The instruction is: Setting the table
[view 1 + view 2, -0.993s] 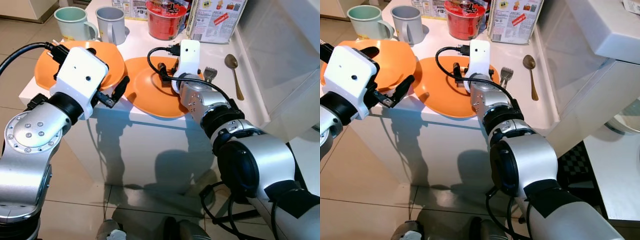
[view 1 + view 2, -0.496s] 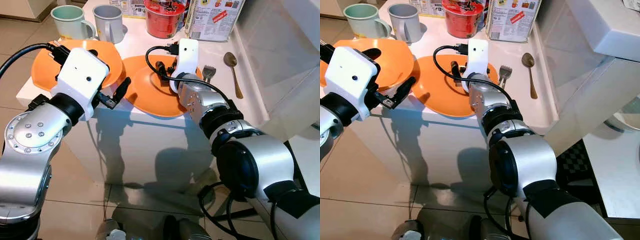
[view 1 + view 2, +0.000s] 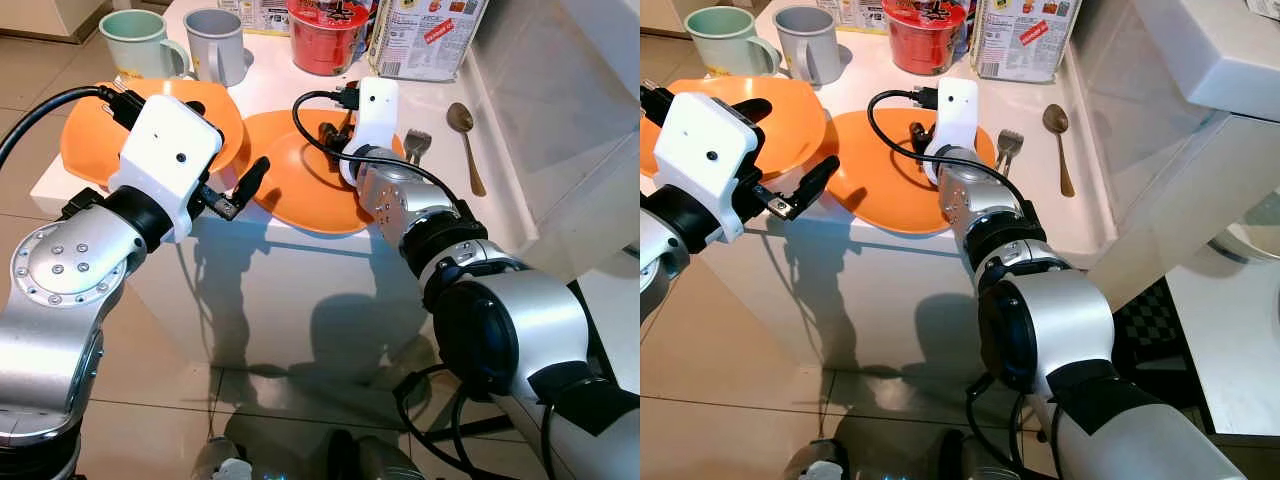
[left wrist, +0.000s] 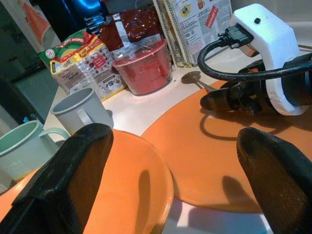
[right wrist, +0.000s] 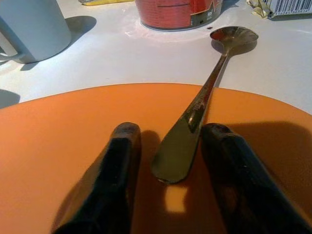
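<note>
Two orange plates lie side by side on the white table, the left plate and the right plate. My right gripper hovers low over the right plate's far part, open. A metal spoon has its handle end between the fingers with a gap on both sides, and its bowl rests on the table by the red bowl. My left gripper is open wide at the table's front edge, where the two plates meet, holding nothing.
Behind the plates stand a green mug, a grey mug, a red bowl and a printed carton. A fork and a second spoon lie right of the plates. A white counter rises at right.
My left gripper has shifted a little to the right along the table's front edge. The right gripper stays over the right plate.
</note>
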Robot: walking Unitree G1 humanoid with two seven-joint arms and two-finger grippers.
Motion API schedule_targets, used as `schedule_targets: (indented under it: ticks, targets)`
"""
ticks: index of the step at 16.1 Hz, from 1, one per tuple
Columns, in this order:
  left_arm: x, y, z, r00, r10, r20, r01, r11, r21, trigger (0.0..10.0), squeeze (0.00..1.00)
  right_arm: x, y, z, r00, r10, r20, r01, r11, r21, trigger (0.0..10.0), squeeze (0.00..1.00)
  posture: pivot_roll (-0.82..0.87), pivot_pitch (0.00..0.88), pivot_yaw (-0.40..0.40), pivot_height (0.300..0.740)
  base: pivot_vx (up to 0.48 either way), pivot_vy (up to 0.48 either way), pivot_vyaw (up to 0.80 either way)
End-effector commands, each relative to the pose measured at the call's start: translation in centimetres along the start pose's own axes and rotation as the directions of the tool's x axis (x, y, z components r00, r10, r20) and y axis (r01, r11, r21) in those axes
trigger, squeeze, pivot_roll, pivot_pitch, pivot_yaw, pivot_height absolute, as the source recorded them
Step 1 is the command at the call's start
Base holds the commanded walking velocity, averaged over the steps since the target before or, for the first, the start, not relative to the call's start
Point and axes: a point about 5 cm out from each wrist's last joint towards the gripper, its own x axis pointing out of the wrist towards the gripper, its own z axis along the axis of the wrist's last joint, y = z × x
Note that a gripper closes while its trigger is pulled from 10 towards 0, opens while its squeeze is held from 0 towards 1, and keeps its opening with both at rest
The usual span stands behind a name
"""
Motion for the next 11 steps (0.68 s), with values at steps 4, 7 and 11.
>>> schedule_targets:
  ticks: [4, 7, 11]
  targets:
    - [-0.02, -0.15, 0.63, 0.999, -0.014, 0.029, 0.014, 1.0, 0.006, 10.0, 0.0, -0.05, -0.65, -0.47, 1.0, -0.019, -0.005, 0.019, 0.999, 0.028, 0.0, 0.0, 0.25, 0.197, -0.119, 0.74, 0.0, 0.0, 0.0]
    - [0.02, -0.15, 0.68, 0.999, -0.014, 0.033, 0.014, 1.0, 0.005, 10.0, 0.0, -0.05, -0.72, -0.44, 1.0, -0.021, -0.003, 0.021, 0.999, 0.029, 0.0, 0.0, 0.25, 0.197, -0.119, 0.74, 0.0, 0.0, 0.0]
    - [0.14, -0.14, 0.7, 0.999, -0.013, 0.04, 0.012, 1.0, 0.004, 10.0, 0.0, -0.06, -0.92, -0.33, 1.0, -0.029, 0.0, 0.029, 0.999, 0.031, 0.0, 0.0, 0.24, 0.188, -0.117, 0.74, 0.0, 0.0, 0.0]
